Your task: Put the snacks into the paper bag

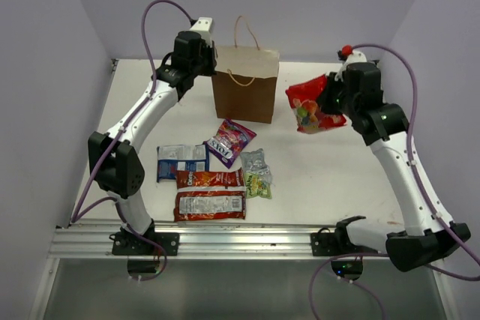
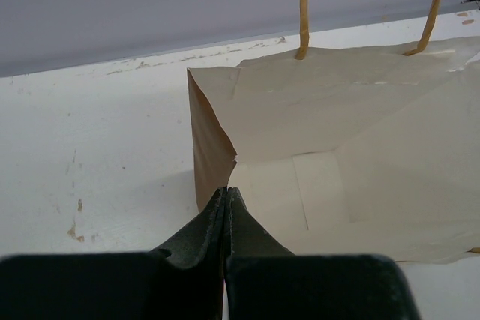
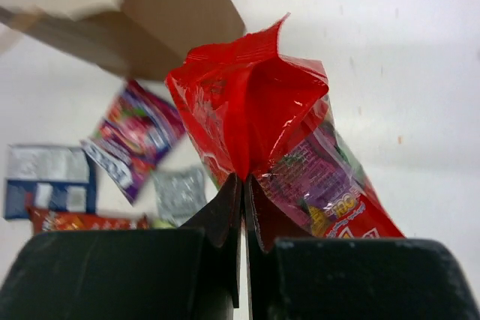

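- On the white tabletop [image 1: 330, 177], nearest the arm bases, the long red-orange packet [image 1: 210, 204] is seen lying flat, its long side parallel to the near edge.
- Beyond its middle seam, the far half of the same red-orange packet [image 1: 211, 178] is laid the same way.
- At the right end of that packet the yellow-green packet [image 1: 257, 185] is found, and the silver-grey packet [image 1: 256, 162] lies against its far side.
- To the left of these the blue-white packet [image 1: 182, 161] is laid flat, just behind the red-orange packet.
- Further back, the purple packet [image 1: 230, 142] is seen tilted on a diagonal between the blue-white and silver-grey packets, in front of the bag.
- To the right, well apart from the loose packets, the square red packet [image 3: 255, 103] is held off the tabletop. It is clamped at its crumpled edge by the right tool [image 3: 244, 185], whose fingers are pressed together on the foil.
- At the back the paper bag [image 1: 246, 84] stands upright, and the red packet is held beside its right wall, outside it.
- The left tool [image 2: 226, 198] is clenched on the left rim of the bag, with one cord handle [image 2: 304, 9] raised at the far rim and the other hanging down over the front.
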### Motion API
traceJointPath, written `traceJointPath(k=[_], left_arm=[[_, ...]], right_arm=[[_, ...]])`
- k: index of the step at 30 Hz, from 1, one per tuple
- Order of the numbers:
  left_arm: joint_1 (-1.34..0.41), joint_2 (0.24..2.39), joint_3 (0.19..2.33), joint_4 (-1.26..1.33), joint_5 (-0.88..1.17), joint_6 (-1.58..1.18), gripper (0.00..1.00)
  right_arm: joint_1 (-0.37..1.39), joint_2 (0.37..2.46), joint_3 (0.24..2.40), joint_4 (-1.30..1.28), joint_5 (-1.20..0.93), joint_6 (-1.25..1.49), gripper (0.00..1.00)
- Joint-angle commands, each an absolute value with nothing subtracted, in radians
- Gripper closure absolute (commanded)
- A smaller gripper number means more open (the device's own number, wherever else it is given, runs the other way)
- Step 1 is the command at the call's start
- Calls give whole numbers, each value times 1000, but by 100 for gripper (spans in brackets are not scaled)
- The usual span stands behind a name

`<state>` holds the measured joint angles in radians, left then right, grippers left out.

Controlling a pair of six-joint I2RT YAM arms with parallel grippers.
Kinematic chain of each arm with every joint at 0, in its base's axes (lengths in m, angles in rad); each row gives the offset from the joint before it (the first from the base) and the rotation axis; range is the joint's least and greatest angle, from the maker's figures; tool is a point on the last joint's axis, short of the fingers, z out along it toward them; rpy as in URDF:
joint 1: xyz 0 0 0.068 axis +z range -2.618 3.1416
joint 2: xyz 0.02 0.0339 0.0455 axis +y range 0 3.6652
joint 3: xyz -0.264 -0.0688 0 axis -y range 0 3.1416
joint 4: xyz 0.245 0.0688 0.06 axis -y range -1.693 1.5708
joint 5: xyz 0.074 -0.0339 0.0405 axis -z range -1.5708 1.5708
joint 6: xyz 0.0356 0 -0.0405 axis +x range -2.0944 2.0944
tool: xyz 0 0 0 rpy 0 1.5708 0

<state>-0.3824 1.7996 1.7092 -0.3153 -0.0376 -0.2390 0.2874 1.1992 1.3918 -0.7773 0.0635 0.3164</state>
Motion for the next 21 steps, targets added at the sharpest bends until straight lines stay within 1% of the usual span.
traceJointPath(k=[1,5,9,11,13,15,18,21], left_arm=[[-387,1802,1724,-341,-25,-213,100],[-387,1805,1724,-339,-18,-218,100],[-387,1812,1723,-336,-15,-224,100],[-387,1816,1723,-331,-14,-225,100],[-387,1824,1723,-330,-14,-227,100],[-387,1828,1726,-328,-12,-229,100],[-387,1835,1726,-327,-8,-232,100],[-387,1838,1726,-327,-8,-230,100]], right_arm=[[291,1198,1531,-611,46,310,100],[291,1259,1618,-401,-26,318,100],[291,1391,1768,-228,-103,321,100],[291,1440,1822,-183,-132,342,100],[293,1523,1943,-134,-194,376,100],[305,1606,2000,-120,-205,390,100],[339,1667,2074,-68,-210,400,100],[376,1773,2190,-93,-210,416,100]])
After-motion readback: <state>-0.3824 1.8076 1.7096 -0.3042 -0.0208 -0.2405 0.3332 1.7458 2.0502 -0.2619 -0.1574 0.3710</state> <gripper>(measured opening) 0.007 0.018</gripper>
